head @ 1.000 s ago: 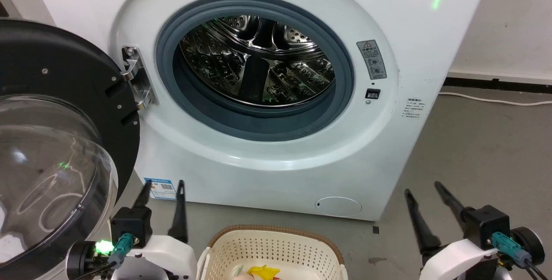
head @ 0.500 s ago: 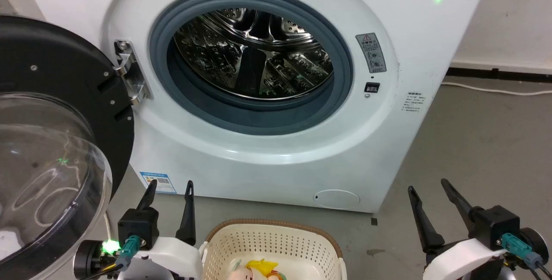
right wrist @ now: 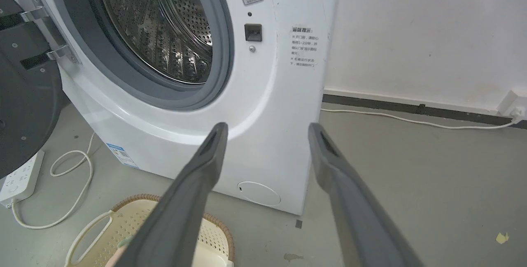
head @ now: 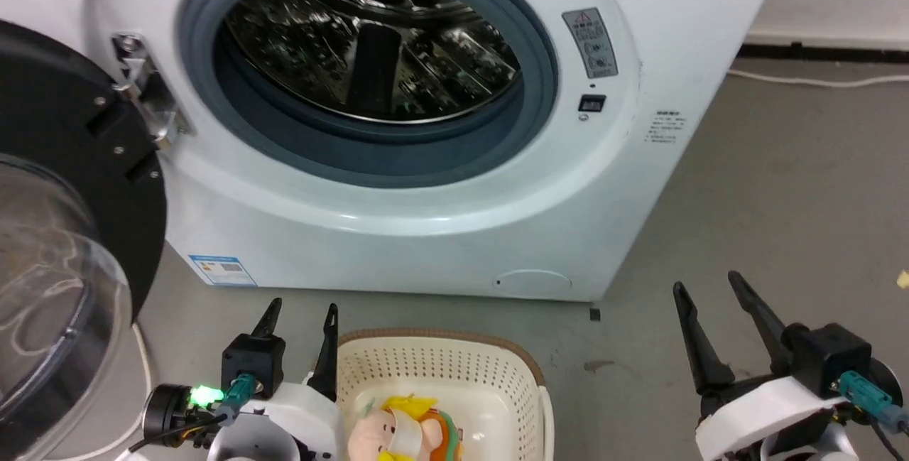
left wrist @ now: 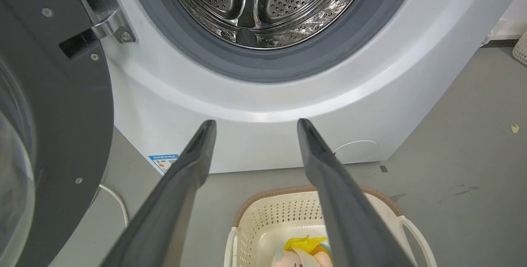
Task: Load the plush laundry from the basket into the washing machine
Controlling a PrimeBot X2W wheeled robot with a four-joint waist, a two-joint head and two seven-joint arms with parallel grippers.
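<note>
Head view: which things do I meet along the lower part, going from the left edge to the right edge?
Open washer door → left gripper, fingers apart → basket → right gripper, fingers apart. The plush laundry lies inside the basket, so I leave it out of the order.

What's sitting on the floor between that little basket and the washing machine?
Nothing: in the head view, just bare grey floor separates the basket from the washing machine.

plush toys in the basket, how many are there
1. The plush toy lies in the basket on the floor in front of the washing machine. The basket's near end is cut off in every view, so another could be hidden.
</note>
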